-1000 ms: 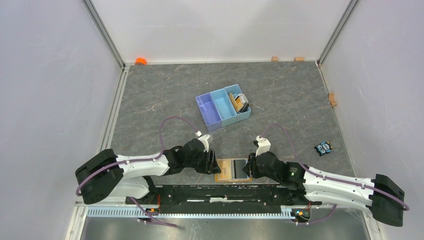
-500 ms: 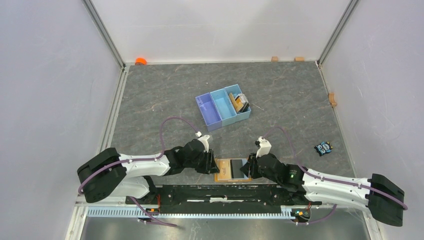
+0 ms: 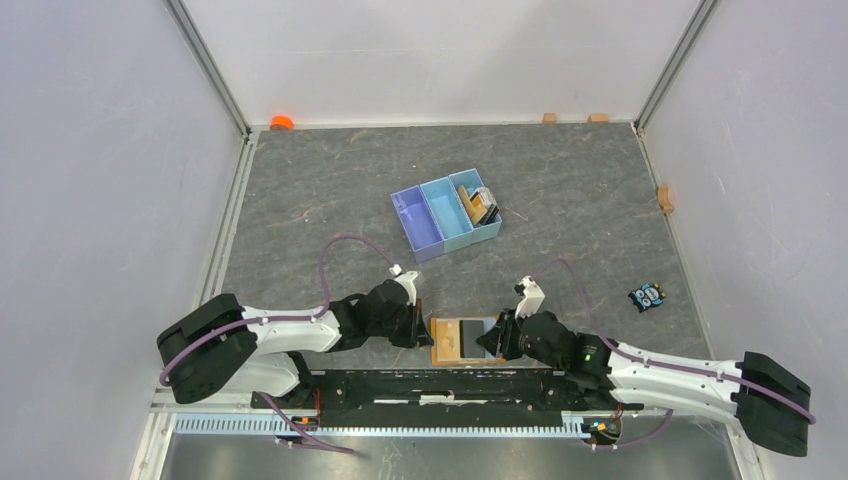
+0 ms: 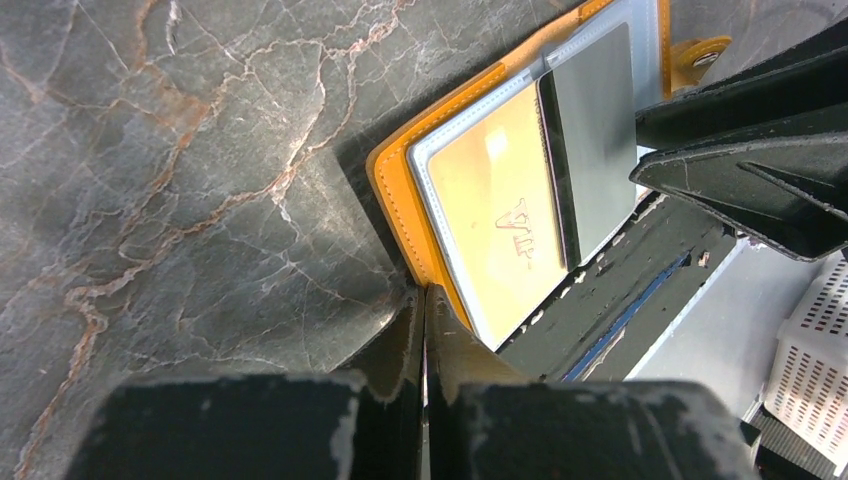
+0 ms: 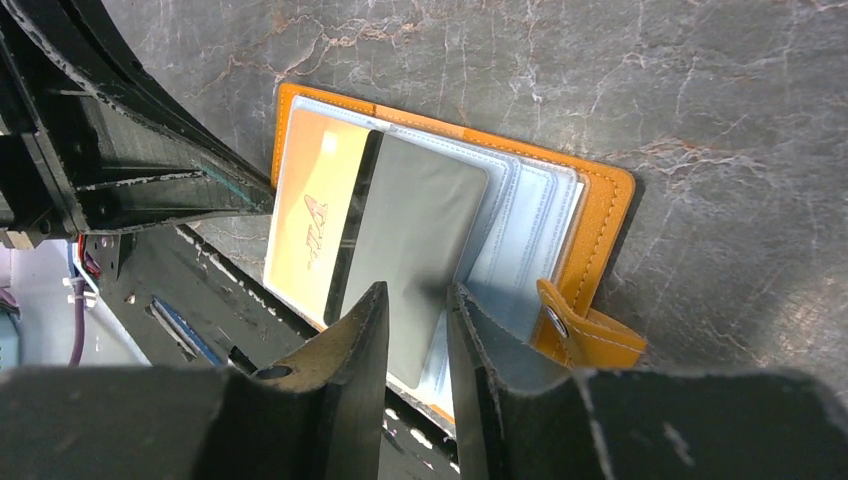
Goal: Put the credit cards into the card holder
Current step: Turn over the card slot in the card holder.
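Observation:
The card holder point(image 3: 443, 342) lies open at the table's near edge, its orange rim point(image 4: 398, 195) and clasp tab point(image 5: 590, 335) showing. A gold-yellow credit card point(image 4: 490, 215) point(image 5: 308, 220) sits in its left sleeve. A grey card point(image 4: 598, 125) point(image 5: 415, 235) lies flat across the inner sleeves, overlapping the gold one. My left gripper point(image 4: 425, 295) point(image 3: 424, 330) is shut with nothing in it, tips touching the wallet's left edge. My right gripper point(image 5: 418, 300) point(image 3: 493, 340) stands slightly open just above the grey card's near end. More cards point(image 3: 482, 205) stand in the tray.
A blue three-compartment tray point(image 3: 432, 222) sits mid-table. A small black-and-blue gadget point(image 3: 648, 296) lies at the right. The black mounting rail point(image 3: 440, 385) runs right in front of the wallet's near edge. An orange object point(image 3: 282, 122) and small wooden blocks point(image 3: 549, 117) line the back wall.
My left gripper has gone from half open to shut at the wallet's left edge. The right gripper has narrowed slightly and shifted to the left, and the grey card has slid a little left.

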{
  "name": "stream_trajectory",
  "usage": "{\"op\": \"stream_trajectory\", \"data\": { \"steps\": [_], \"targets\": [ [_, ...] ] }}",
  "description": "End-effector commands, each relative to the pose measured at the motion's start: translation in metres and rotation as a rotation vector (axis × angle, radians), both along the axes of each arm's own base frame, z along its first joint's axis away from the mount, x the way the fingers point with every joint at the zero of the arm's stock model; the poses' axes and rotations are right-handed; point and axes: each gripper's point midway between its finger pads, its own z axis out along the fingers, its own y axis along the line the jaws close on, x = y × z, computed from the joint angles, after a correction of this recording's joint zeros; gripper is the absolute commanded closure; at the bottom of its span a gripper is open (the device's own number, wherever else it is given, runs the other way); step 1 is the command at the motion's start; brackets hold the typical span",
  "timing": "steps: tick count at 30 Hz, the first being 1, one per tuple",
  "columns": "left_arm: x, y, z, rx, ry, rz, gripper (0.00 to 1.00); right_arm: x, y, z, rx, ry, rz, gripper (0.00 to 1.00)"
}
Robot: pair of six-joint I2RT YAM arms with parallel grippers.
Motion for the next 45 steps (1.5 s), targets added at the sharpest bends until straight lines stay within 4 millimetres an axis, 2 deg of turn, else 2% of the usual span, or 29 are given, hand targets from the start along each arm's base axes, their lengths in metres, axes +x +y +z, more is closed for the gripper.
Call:
{"op": "stream_trajectory", "data": {
  "steps": [1, 5, 10, 19, 28, 45],
  "targets": [
    [-0.001, 0.01, -0.014, 0.047, 0.0, 0.017, 0.98, -0.003, -0.002, 0.003, 0.002, 0.007, 0.001, 0.67],
    [0.0, 0.011, -0.014, 0.053, -0.004, 0.021, 0.98, -0.001, -0.003, 0.005, 0.016, -0.003, -0.012, 0.66],
    [0.001, 0.012, -0.014, 0.054, -0.009, 0.021, 0.98, -0.004, 0.007, 0.017, 0.119, -0.018, 0.012, 0.66],
    [0.001, 0.01, -0.011, 0.048, -0.015, 0.017, 0.98, -0.004, 0.019, 0.032, 0.146, -0.037, 0.052, 0.66],
    [0.002, 0.009, -0.009, 0.045, -0.017, 0.021, 0.98, 0.004, 0.025, 0.054, 0.138, -0.078, 0.053, 0.66],
    [0.006, 0.005, -0.006, 0.042, -0.021, 0.022, 0.98, 0.009, 0.037, 0.068, 0.104, -0.117, 0.092, 0.66]
  ]
}}
